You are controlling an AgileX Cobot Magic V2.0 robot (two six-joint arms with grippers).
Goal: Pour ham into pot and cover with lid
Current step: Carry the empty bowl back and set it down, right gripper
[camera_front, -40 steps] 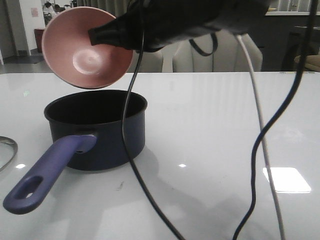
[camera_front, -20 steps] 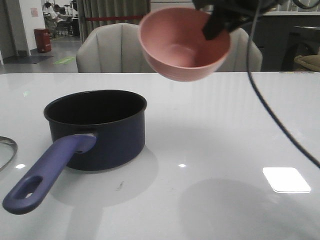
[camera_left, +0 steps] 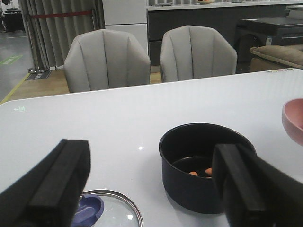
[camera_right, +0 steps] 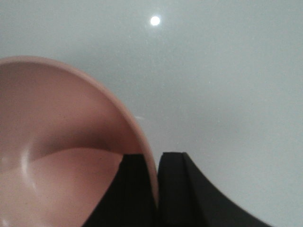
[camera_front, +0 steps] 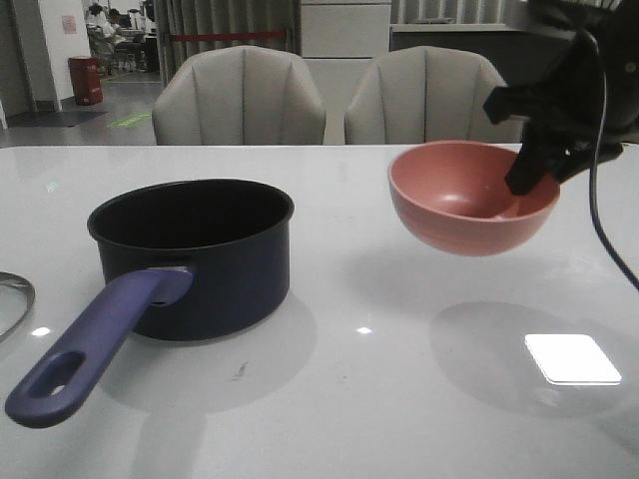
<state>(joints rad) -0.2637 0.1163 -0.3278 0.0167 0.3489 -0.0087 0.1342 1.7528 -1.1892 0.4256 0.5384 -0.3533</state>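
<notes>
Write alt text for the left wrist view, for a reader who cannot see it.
A dark navy pot stands on a white table, with a few small orange ham pieces on its black floor. The left gripper is open, its two black fingers framing the scene, and the glass lid lies flat beside the pot. Two grey chairs stand behind the table.

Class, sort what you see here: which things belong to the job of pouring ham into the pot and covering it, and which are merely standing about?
Belong to the job:
ham, inside the pot
pot
lid, flat on the table
pink bowl, held by the right gripper
left gripper, open

Standing about:
two grey chairs
</notes>
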